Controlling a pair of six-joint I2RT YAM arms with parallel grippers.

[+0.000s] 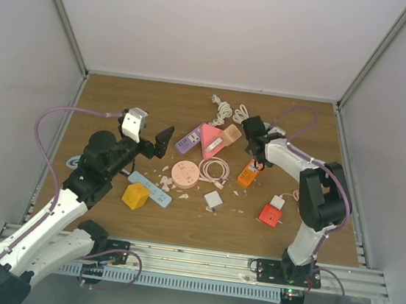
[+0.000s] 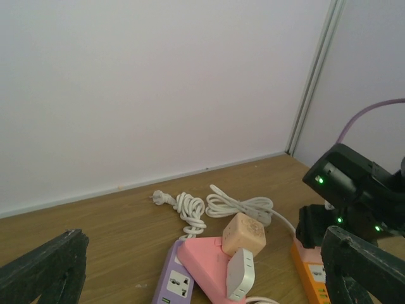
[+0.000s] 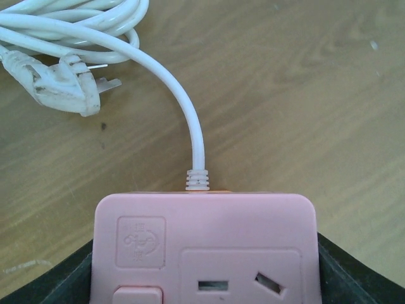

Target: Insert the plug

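The orange power strip with a pink socket face lies right of the table's centre. My right gripper is low over its cable end, dark fingers against both its sides. Its white cable runs to a coil ending in a white plug, loose on the wood. My left gripper is raised left of the pile, open and empty. It looks over a second coiled cable with a white plug.
A pile at centre holds a purple strip, a pink triangular socket and a beige cube. In front lie a round pink socket, white cube, red cube, yellow cube and blue strip.
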